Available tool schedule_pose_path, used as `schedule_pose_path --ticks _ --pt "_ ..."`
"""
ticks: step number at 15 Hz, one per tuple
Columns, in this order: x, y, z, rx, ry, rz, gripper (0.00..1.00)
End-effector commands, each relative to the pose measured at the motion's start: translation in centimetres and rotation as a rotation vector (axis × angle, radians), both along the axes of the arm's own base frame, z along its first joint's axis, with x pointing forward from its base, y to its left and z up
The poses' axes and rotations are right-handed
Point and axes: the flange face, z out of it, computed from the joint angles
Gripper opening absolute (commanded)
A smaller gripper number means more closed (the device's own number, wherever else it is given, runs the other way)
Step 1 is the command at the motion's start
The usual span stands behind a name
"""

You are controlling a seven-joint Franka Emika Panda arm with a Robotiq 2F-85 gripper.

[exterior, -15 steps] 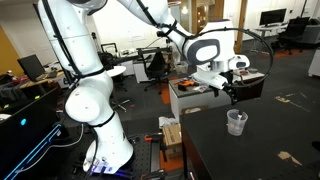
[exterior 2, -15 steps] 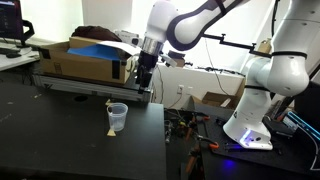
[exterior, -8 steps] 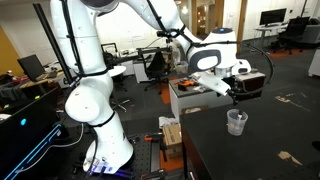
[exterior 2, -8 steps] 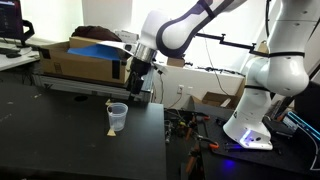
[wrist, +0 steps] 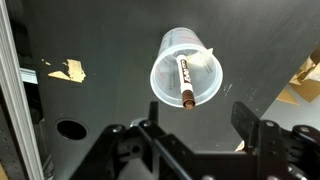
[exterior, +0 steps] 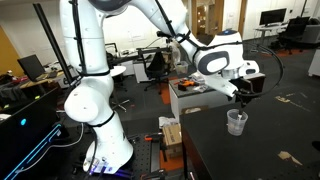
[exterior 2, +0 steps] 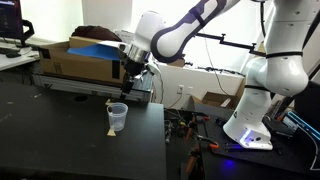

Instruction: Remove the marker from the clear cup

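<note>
You are holding the tool (wrist: 197, 135) above the clear cup (wrist: 185, 68), with its two fingers (wrist: 243, 118) standing apart and nothing between them. The marker (wrist: 186, 82) is lying inside the cup. In the wrist view its long axis is running from the cup's middle out to the part of the rim nearest the tool, where its dark end is resting. That axis is crossing the line between the fingers about squarely, so the opening is probably already turned the right way for a pinch across the stick. What the coming move is turning on is offset: the cup is sitting off the tool's centre line, toward the top of the wrist view, so the tool is likely needing a short shift that way before it goes down.

In both exterior views the tool (exterior: 243, 95) (exterior 2: 127, 88) is hanging just above the cup (exterior: 237, 122) (exterior 2: 117, 117) and a little to one side of it, well clear of the rim. The cup is standing upright on the dark counter (wrist: 110, 100).

In those exterior views the marker is too small for you to make out with any certainty. The wrist view is showing both fingertips whole, but it is not telling you how steeply the marker is leaning, nor how much of it is rising above the rim.
</note>
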Motion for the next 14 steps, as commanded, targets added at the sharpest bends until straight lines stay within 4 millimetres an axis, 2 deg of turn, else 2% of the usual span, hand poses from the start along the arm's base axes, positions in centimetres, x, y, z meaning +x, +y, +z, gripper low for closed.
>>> schedule_pose_path --ticks 1,9,14 --pt "0.9 0.2 -0.3 -0.015 -0.002 -0.028 0.79" --pt "2.0 0.7 -1.7 -0.006 0.016 -0.007 0.78" --pt "2.6 0.6 -3.0 -0.015 0.028 -0.017 0.68"
